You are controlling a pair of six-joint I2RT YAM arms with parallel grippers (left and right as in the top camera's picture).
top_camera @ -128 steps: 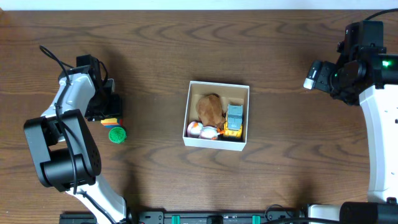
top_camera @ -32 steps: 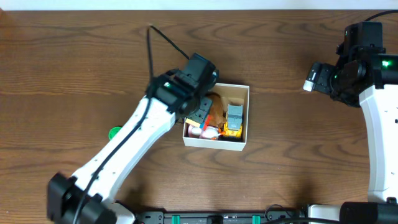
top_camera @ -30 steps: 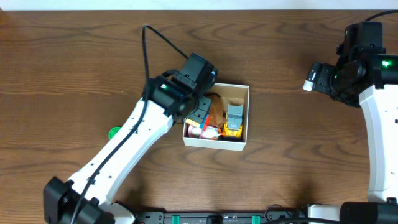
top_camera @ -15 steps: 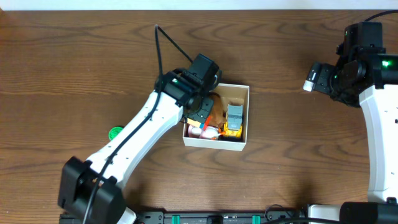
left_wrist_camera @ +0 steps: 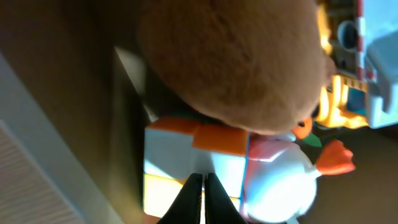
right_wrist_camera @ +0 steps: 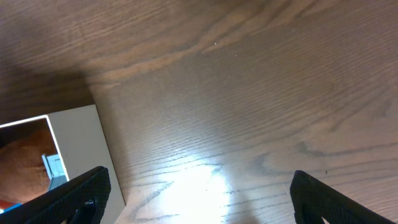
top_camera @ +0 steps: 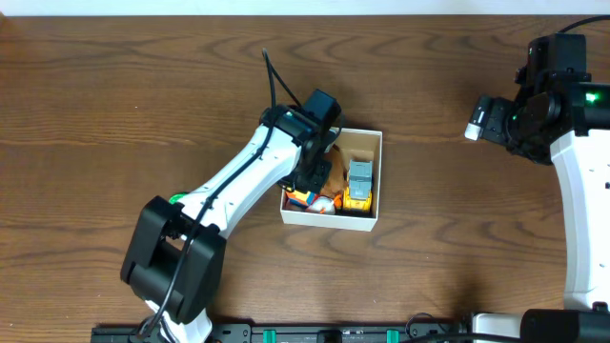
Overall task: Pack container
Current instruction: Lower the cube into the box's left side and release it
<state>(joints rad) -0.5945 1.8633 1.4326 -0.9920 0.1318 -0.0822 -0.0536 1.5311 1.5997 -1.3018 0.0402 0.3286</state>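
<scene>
The container, a shallow white box, sits mid-table; its white wall also shows in the right wrist view. Inside lie a brown plush, a grey and yellow truck, a multicoloured cube and a white ball toy. My left gripper hangs over the box's left side. In the left wrist view its jaws are shut with nothing between them, just above the cube, beside the plush and the ball toy. My right gripper is open at the far right, over bare table.
A small green toy lies on the wood table left of the box, partly hidden by my left arm. The right arm's forearm runs along the right edge.
My left gripper has shifted a little to the right over the box and its jaws have come together empty. The cube lies in the box's front left corner. The right arm has not moved.
</scene>
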